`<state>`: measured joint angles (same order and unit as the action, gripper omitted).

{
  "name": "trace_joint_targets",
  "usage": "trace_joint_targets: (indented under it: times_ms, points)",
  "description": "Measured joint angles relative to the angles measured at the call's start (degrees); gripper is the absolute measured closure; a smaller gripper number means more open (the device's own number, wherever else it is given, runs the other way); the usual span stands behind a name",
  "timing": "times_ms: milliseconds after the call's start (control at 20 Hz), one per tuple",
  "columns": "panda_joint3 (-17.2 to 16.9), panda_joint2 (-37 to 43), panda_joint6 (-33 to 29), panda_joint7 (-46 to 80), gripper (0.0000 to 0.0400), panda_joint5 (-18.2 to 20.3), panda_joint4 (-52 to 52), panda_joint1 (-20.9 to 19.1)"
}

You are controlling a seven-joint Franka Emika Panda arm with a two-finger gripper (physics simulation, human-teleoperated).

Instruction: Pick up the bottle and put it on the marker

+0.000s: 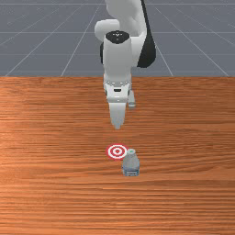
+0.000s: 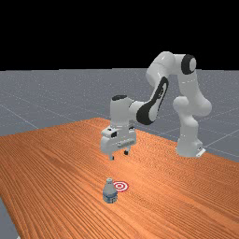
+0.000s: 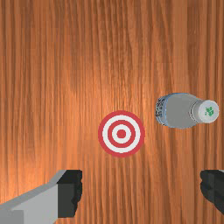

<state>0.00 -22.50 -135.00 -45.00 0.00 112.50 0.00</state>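
Item one, nearest in the front view: a bottle [image 1: 131, 166], upright on the wood, narrow at the neck, with a pale cap [image 3: 205, 111] that bears a green mark and a bluish label [image 2: 110, 198] low on the body. It stands just beside the marker, toward the front view's right and nearer that camera, and is not on it.
Handling note: we judge it stiff and smooth, fairly light, not very fragile, perhaps slippery; whether it is full we cannot tell. The slanting shoulder may let a grip slide upward, and the slim neck would leave the weight swinging below. We would take it by the straight lower body, from two opposite sides, and keep it plumb.

Item two, a little farther: one marker [image 1: 117, 151], flat, red and white rings, with nothing on it.

Item three, beyond and above: one gripper [image 2: 119, 155], pointing down, clear of the bottle. Its fingers [image 3: 70, 192] stand wide apart, with nothing between them. We judge the next move to be a shift over the bottle, then a descent around it.

Item four, farthest: the white arm [image 2: 189, 123], reaching over the table [image 1: 41, 137].
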Motion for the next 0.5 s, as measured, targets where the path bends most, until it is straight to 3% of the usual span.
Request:
trace_joint_targets:
  times_ms: [50, 100, 150, 250, 300, 350, 400, 500]
  points:
    - [0.00, 1.04, 2.19, 0.00, 0.0157, 0.01, -0.26, 0.00]
    - [-0.01, 2.52, 4.36, 0.00, 0.0252, 0.01, -0.88, 0.00]
    - [-0.01, 3.95, 6.56, 0.00, 0.0310, 0.01, -1.68, -0.01]
    - [-0.01, 6.52, 11.16, 0.00, 0.0367, 0.01, -3.76, 0.00]
    - [-0.01, 7.45, 10.11, 0.00, 0.0223, 0.01, -3.41, -0.01]
    - [0.00, 7.67, 9.89, 0.00, 0.0135, 0.01, -3.29, -0.01]
    - [0.21, 7.34, 11.33, -0.90, 0.0082, 1.19, -4.18, -0.31]
    - [0.33, 7.52, 11.76, -1.43, 0.0030, 1.90, -4.38, -0.51]
